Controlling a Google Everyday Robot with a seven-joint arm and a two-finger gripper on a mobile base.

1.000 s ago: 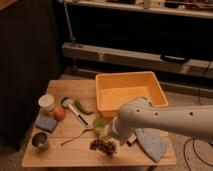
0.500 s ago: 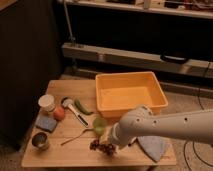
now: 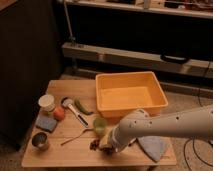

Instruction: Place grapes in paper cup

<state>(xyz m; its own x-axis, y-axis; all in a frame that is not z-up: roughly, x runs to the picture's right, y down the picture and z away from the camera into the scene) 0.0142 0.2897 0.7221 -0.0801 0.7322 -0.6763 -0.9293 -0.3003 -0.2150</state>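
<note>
Lining up the pick: step one of two by my read, nothing in the cup yet. Clock is on the table (image 3: 60,154), 12 = far edge.

- Grapes (image 3: 94,145) lie on the wood at 6, near the front edge.
- Gripper (image 3: 106,145) is low at 6 too, right at the bunch's 3 o'clock side. Arm (image 3: 165,126) comes in from 4.
- Jaws are spread wide and nothing looks pinched. The bunch seems to rest on the table. Can't tell if a finger touches it.
- Paper cup (image 3: 46,102) stands upright at 9–10, well apart from the grapes.
- Orange fruit (image 3: 59,113) and blue sponge (image 3: 46,123) are just beside it, and the brush (image 3: 74,107) lies between cup and grapes.
- Green cup (image 3: 100,125) stands just beside the grapes at their 12. It's close to the jaws and easy to knock.
- Metal cup (image 3: 40,140) at 8, orange bin (image 3: 131,95) at 1–2, blue cloth (image 3: 152,147) at 4–5.

Next move, my call: straddle the bunch and close gently, since it's soft and lumpy and may shed. Lift clear, carry toward 10 above the clutter, centre over the white rim, release low. Main risk is the wrong cup, as the green one is nearer.
</note>
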